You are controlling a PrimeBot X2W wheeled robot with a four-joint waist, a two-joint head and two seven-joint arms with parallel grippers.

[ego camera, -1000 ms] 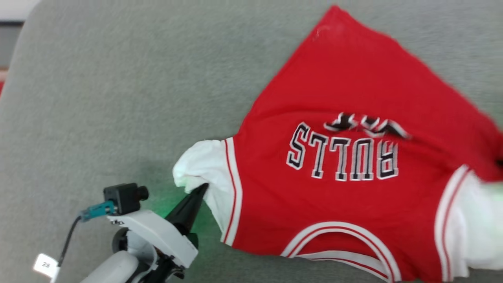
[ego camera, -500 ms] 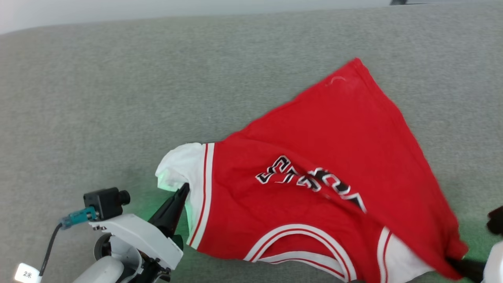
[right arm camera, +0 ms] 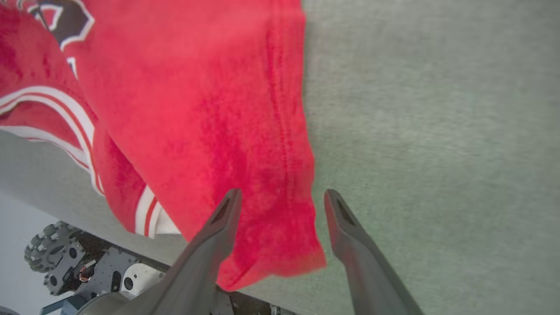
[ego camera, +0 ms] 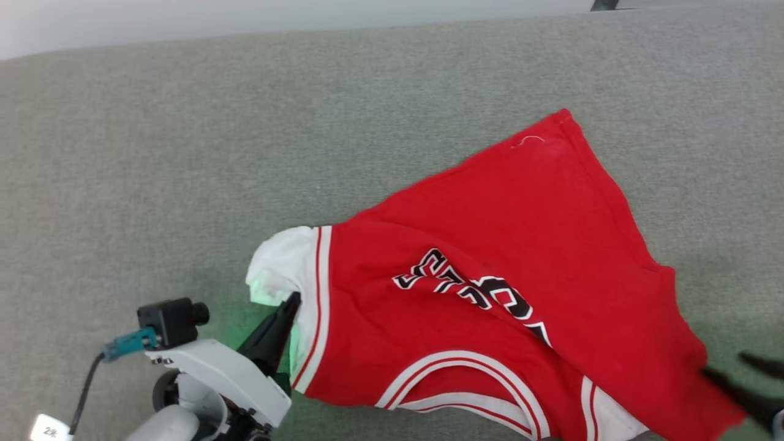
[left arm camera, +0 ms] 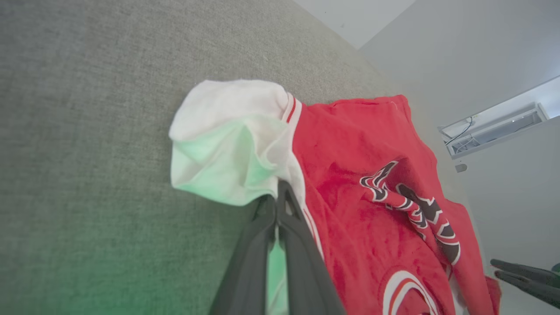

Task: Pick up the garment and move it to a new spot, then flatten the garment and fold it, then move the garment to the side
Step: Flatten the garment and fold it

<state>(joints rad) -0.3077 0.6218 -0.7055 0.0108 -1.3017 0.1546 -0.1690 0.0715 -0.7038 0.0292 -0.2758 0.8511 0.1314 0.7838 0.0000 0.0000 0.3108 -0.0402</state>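
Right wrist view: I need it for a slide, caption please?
Open right gripper straddles red jersey corner on grey surface.

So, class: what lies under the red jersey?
The jersey lies on the grey surface, which shows beside and beyond it. Whether anything else sits beneath is hidden by the fabric.

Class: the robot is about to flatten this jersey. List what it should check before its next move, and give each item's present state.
1. Left gripper shut on the jersey's white panel: ok.
2. Right gripper open, with the red hem loose between its jaws: ok.
3. Jersey flat: not ok. It is rumpled and the lettering is creased.
4. Jersey wholly on the grey surface: ok. The near corner is close to the edge.
5. Bare surface to spread onto: ok.
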